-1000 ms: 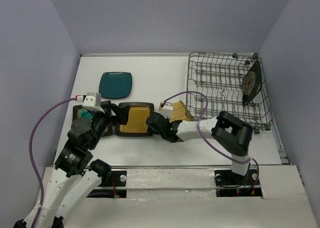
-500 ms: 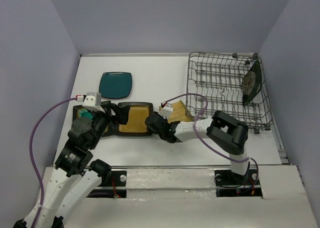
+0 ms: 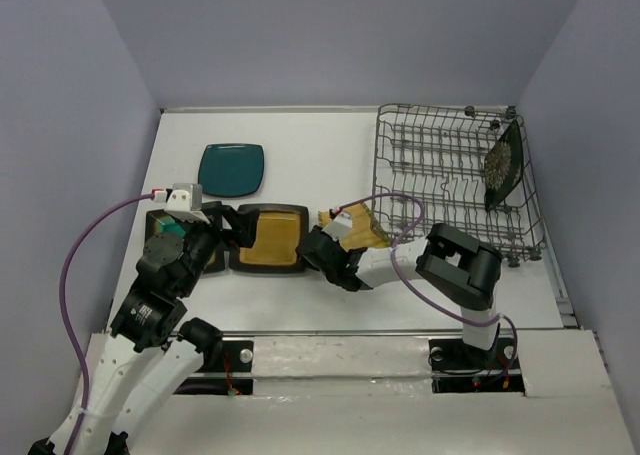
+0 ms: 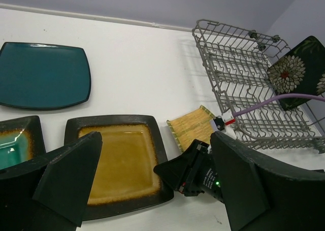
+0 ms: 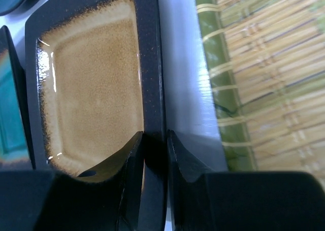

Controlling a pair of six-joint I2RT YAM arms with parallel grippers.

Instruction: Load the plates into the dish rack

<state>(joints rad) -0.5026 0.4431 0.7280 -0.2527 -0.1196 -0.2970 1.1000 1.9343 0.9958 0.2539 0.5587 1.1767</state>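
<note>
Rim of mustard plate (image 5: 91,78) clamped by right hand (image 5: 155,134) (left hand (image 4: 156,139) spread wide).

Enclosure: three plain walls, pale lavender-grey, matte and unmarked. The back wall (image 3: 340,35) closes the far side. The left wall (image 3: 70,135) and the right wall (image 3: 595,145) run from it toward the near side, widening apart in the overhead view.

The surface (image 3: 300,155) is a flat white board. It meets the back wall at a thin grey seam, also seen in the left wrist view. A narrow pale lip (image 3: 563,293) runs along its right edge. A thin grey strip (image 3: 330,331) crosses the near edge from left to right. Nearer still lies a white panel (image 3: 340,360), slightly wrinkled.

Light is even and diffuse. Shadows on the surface are soft and short. The far corners are somewhat darker.
</note>
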